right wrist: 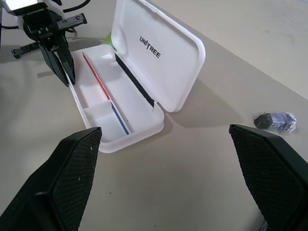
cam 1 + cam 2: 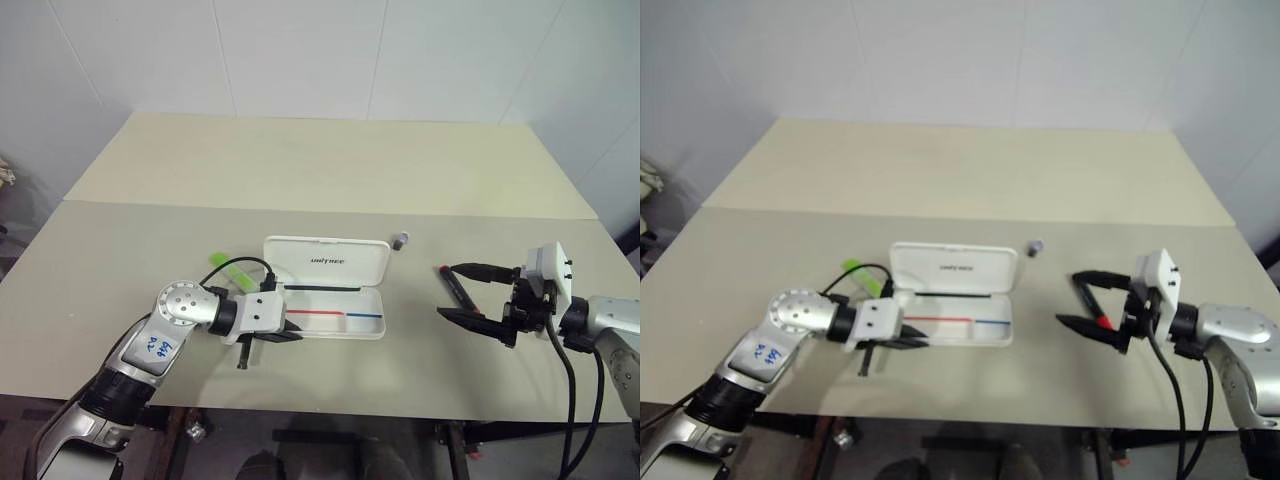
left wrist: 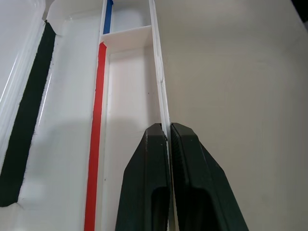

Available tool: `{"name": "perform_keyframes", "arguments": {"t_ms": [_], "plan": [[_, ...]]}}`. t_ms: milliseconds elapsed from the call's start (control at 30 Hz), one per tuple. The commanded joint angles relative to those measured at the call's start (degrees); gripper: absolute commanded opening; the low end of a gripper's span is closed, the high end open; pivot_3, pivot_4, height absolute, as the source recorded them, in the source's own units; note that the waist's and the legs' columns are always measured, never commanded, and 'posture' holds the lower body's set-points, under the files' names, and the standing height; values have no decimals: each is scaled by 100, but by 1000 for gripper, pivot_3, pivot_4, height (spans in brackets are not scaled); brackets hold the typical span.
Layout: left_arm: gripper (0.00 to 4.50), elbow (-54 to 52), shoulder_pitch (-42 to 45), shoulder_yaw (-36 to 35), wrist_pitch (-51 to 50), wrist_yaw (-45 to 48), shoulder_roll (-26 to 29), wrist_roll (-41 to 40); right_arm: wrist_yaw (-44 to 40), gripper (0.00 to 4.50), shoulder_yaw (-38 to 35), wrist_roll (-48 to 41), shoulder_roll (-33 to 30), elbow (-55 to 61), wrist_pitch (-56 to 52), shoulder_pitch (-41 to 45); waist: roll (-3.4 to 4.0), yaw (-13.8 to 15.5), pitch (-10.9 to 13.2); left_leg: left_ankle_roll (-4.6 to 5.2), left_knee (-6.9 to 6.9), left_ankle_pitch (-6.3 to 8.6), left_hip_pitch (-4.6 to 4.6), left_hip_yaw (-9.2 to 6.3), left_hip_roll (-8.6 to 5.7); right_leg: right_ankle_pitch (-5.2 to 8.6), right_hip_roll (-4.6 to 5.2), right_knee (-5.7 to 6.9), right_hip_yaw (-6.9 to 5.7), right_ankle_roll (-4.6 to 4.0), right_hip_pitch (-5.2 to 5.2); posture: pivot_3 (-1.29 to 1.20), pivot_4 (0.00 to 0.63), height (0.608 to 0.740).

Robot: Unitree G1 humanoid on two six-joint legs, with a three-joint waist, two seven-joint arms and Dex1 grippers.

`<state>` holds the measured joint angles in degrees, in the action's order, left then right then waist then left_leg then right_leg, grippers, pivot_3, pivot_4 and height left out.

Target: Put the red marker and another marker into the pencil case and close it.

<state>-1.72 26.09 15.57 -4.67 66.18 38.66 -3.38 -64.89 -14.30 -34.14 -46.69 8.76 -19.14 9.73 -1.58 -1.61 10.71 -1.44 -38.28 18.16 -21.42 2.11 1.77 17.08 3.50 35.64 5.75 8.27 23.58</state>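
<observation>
My left gripper (image 2: 292, 338) grips the open white hard-plastic pencil case (image 2: 330, 290)'s near-left wall, right gripper (image 2: 462, 291) jaws wide; next I'd grab the slim black red-ended marker (image 2: 455, 287).

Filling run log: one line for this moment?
pencil case: open | left gripper: shut on case's near wall | right gripper: open | red marker: on table

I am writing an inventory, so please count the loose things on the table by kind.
Markers: 2 (green marker, red marker)
Pencil case: 1
Small grey cylinder: 1
Total: 4
</observation>
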Motion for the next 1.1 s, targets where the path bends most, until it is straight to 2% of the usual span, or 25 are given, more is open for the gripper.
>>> {"name": "perform_keyframes", "arguments": {"t_ms": [33, 100, 200, 567, 1100], "plan": [[13, -41, 66, 77, 205, -40, -78, 87, 186, 4500, -89, -83, 98, 217, -17, 29, 0, 1, 0, 0, -1, 0, 0, 0, 0, 0, 0, 0, 0, 0, 0, 0, 150, 740], [13, -44, 69, 82, 142, -81, -126, 103, 233, 4500, -53, -62, 137, 223, -8, 37, 0, 4, 0, 0, -2, 0, 0, 0, -1, 0, 1, 0, 0, 0, -2, 0, 150, 740], [799, -107, 94, 43, -154, -183, -198, 94, 275, 4500, -13, -30, 171, 197, 13, 61, 0, 21, 0, 0, -2, 0, 0, -2, -2, 0, 1, 0, -1, 0, -2, 0, 150, 740], [4418, -547, 32, -76, -421, -243, -219, -63, 264, 4500, 105, 112, 274, 38, 87, 190, 0, 2, 0, 0, -4, 0, 3, -1, -1, 0, 0, 6, 0, 0, -3, 0, 150, 740], [4469, -1640, -397, -200, -914, -633, -323, -480, 332, 4500, 237, 483, 280, -475, 328, 234, 0, -1, 0, 0, -3, 0, 9, 0, 0, 0, 0, 7, 2, 0, -6, 0, 150, 740]]}}
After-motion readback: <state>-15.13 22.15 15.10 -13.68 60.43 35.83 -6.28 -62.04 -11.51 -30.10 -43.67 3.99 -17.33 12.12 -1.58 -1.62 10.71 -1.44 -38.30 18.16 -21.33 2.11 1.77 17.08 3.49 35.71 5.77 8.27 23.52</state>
